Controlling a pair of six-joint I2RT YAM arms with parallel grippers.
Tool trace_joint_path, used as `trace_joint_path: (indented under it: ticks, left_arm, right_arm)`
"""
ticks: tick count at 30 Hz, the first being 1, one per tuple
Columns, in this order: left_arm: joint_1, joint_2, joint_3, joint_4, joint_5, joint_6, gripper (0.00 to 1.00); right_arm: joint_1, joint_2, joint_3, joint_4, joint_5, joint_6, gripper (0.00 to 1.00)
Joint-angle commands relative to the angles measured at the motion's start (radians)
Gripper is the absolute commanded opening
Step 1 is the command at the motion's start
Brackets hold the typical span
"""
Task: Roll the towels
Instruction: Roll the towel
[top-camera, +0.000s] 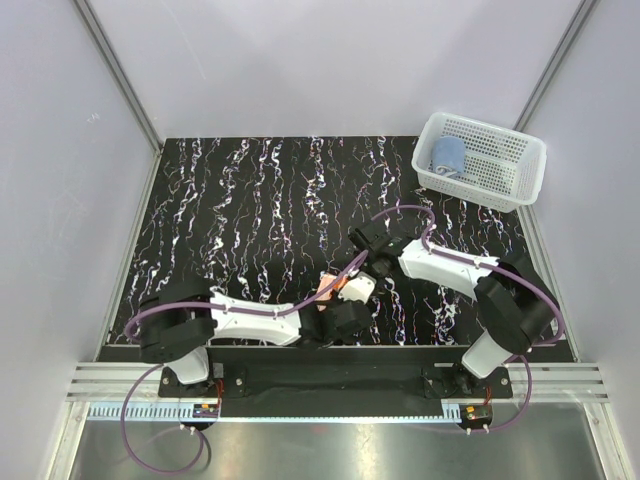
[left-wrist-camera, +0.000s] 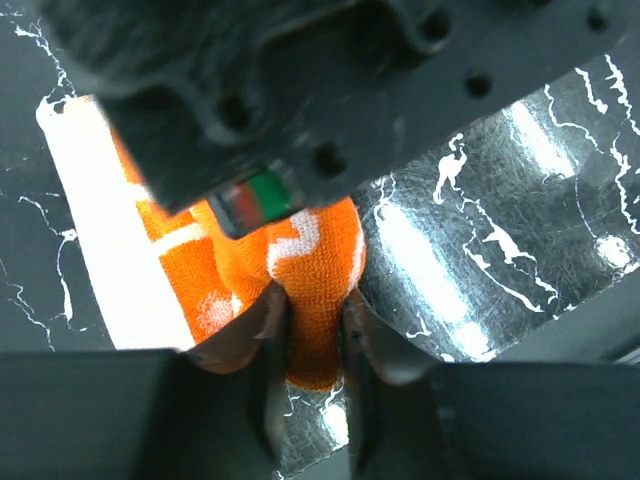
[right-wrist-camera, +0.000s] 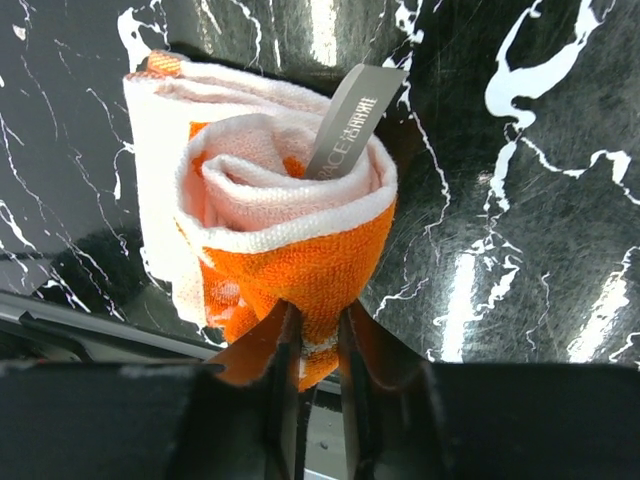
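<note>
A small orange patterned cloth towel sits between the left gripper and the right gripper. Well beyond the right gripper, a rolled light blue towel lies in a white plastic mesh basket.

Bright overhead light, tabletop glare, blown-out white patch on orange towel

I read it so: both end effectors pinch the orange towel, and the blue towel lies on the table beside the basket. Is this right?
Not quite: the blue towel lies inside the white basket, not beside it, as the top external view shows. Both the left end effector and the right end effector do pinch the orange towel.
</note>
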Motion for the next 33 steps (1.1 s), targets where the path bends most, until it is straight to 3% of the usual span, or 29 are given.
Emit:
trace_joint_path:
  ticks: [1, 6, 9, 15, 19, 26, 33]
  left_arm:
    - [-0.002, -0.037, -0.049, 0.013, -0.011, -0.043, 0.17]
    - [0.011, -0.092, -0.123, 0.058, 0.028, -0.075, 0.12]
    - [0.042, -0.133, -0.184, 0.127, 0.092, -0.092, 0.10]
    - [0.120, -0.250, -0.292, 0.285, 0.235, -0.100, 0.09]
    - [0.214, -0.339, -0.376, 0.388, 0.350, -0.132, 0.04]
    - [0.390, -0.416, -0.549, 0.680, 0.621, -0.254, 0.01]
    - [0.505, -0.367, -0.653, 0.891, 0.750, -0.373, 0.00]
  right_arm:
    - [0.009, 0.001, 0.049, -0.043, -0.018, -0.016, 0.27]
    - [-0.030, -0.016, 0.076, -0.078, 0.010, -0.036, 0.66]
    - [-0.087, -0.024, 0.113, -0.102, 0.019, -0.060, 0.76]
    - [-0.191, -0.065, 0.271, -0.158, 0.070, -0.088, 0.81]
    - [-0.231, -0.134, 0.256, -0.084, 0.036, -0.083, 0.81]
    - [-0.233, -0.248, -0.002, 0.204, -0.148, -0.030, 0.81]
    - [-0.233, -0.237, -0.258, 0.537, -0.326, 0.068, 0.81]
